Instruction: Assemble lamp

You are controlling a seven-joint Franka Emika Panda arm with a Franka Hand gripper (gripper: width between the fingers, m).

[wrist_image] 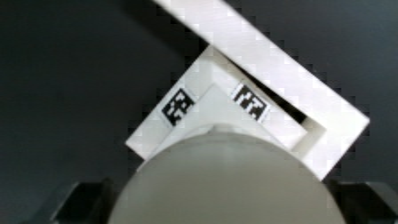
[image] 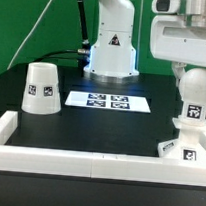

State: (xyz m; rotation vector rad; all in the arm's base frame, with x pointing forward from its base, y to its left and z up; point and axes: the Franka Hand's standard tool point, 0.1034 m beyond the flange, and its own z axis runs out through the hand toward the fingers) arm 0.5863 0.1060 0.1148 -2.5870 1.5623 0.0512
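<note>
Looking down the wrist view, I see the gripper clamped on the bulb. The bulb stands upright right above the lamp base; maybe they touch. The shade sits well apart, on the exterior view's left.

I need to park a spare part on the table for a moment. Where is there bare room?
The widest bare patch is the black table between the shade and the base, bordered by the marker board and the white front rail. It is crowded in the exterior view's right corner, where the gripper holds the bulb at the base.
</note>
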